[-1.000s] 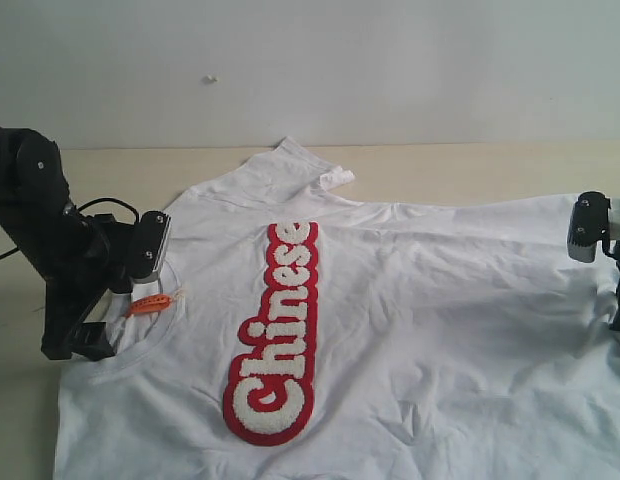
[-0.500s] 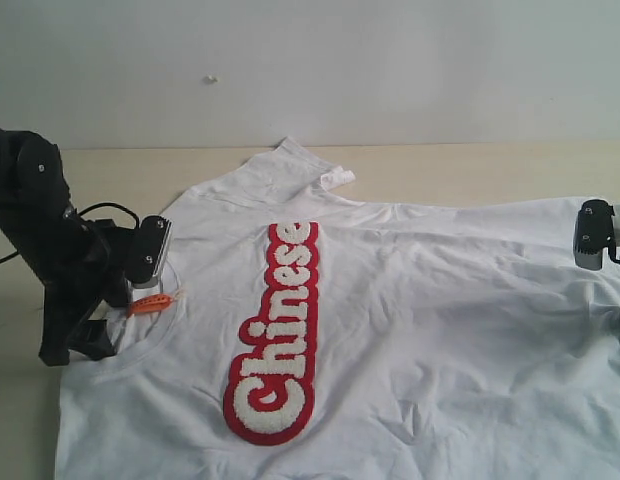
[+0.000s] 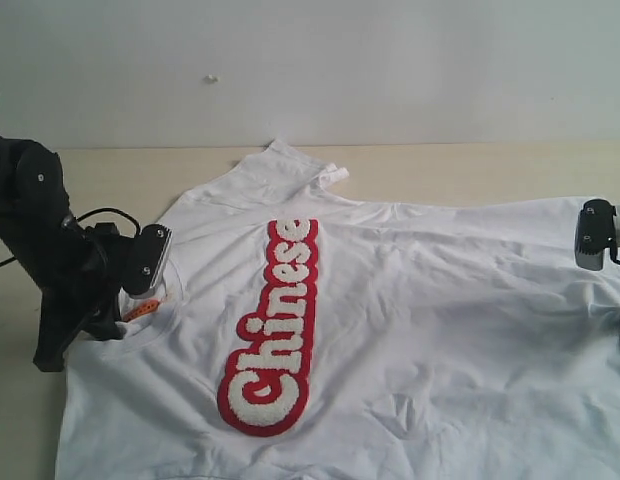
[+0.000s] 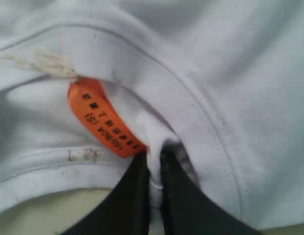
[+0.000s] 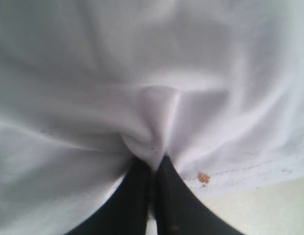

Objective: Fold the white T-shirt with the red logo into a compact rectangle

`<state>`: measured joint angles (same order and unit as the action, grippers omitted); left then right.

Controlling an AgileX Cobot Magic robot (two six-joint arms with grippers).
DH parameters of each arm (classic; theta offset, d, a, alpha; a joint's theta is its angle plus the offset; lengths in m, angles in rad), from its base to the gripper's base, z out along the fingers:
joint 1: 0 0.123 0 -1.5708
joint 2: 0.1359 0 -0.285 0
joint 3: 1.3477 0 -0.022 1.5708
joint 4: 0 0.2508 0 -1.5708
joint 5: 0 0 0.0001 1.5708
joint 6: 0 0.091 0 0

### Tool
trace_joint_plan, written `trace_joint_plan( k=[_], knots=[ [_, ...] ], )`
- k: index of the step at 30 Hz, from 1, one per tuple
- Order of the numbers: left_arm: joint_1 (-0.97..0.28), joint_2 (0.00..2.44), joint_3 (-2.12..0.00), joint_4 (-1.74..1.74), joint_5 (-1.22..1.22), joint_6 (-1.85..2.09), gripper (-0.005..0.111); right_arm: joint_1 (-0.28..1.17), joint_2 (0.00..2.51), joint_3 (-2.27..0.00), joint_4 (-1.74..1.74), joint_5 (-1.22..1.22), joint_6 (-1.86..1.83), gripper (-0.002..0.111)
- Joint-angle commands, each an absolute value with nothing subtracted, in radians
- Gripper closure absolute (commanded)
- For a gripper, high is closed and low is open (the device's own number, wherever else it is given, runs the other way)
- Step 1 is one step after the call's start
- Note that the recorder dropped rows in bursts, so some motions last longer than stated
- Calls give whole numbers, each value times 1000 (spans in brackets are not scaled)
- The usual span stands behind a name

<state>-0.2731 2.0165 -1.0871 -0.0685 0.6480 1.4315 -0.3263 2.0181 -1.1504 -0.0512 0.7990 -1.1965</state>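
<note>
A white T-shirt [image 3: 420,330] lies spread face up on the pale worktop [image 3: 460,165] and fills most of the exterior view. Its neck end is toward the left of that view and its body runs off toward the right edge. One short sleeve [image 3: 290,165] points toward the light wall [image 3: 340,70] behind, its edge slightly turned up. The red logo [image 3: 275,330] runs across the chest, a fuzzy red outline carrying the white letters "Chinese", and it lies flat near the middle of the cloth. The fabric around it is softly wrinkled, more so on the right half. The left tool [image 4: 153,161] sits at the neck opening with its two dark fingers drawn together, clamped on a small upright fold of the collar [image 4: 191,93]. Just beside that pinch, inside the neck, hangs the orange tag [image 4: 100,120] with dark print, and a bit of pale string [image 4: 44,61] sits at its top end. The right tool [image 5: 153,169] is at the far right side of the shirt, its fingers likewise closed on a raised tuck of white cloth close to the stitched hem [image 5: 250,174], where a tiny orange speck [image 5: 203,177] shows. In the exterior view only the right arm's upper housing appears at the frame edge, so the grip itself reads from the wrist view.
</note>
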Motion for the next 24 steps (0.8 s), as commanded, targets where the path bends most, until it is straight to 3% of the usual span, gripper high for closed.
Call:
trace_joint_plan(
  k=[1,24],
  knots=[
    [-264,2085,-1038,16,540,1411,107,-331,2002,-1123,9,788,-1206,108],
    [-146,1559,-1038,-216,539,1439,107,-325,1573,-1123,248,884,-1344,108]
  ],
)
